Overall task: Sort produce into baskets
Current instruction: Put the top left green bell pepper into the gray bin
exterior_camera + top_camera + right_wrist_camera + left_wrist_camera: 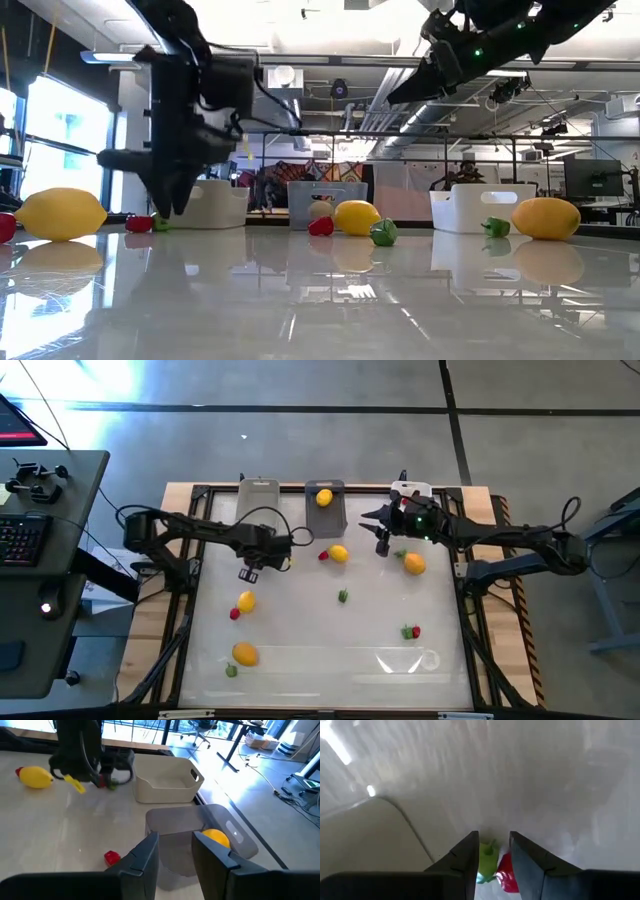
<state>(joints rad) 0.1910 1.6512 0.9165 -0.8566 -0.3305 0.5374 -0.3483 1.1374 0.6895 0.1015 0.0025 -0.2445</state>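
The left gripper (251, 571) hangs low over the glossy white tabletop (330, 650), left of centre, its two dark fingers (466, 862) parted with a small green-and-red berry piece (495, 867) sitting in the gap between them; whether they press on it cannot be told. The right gripper (383, 546) hovers higher, near the far edge, its fingers standing a little apart with nothing between them. Along the far edge stand three small rectangular tubs: a white one (258, 495) on the left, a dark grey one (326, 508) in the middle holding a yellow lemon (323, 498), and a white one (411, 491) on the right, partly covered by the right arm. Loose produce lies scattered around: a yellow lemon with a red berry beside it (337, 554) near the middle, an orange-yellow round fruit (414, 564) just right of the right gripper, another lemon and berry (245, 602) near the left gripper, a green bit (343, 596) at centre, a red-and-green piece (411, 631) to the near right, and an orange fruit (245, 654) at the near left. A wooden frame (186, 490) borders the table. Beyond it lie grey concrete floor, a desk with a keyboard (22, 538) on the left, and an open workshop with ceiling pipes.
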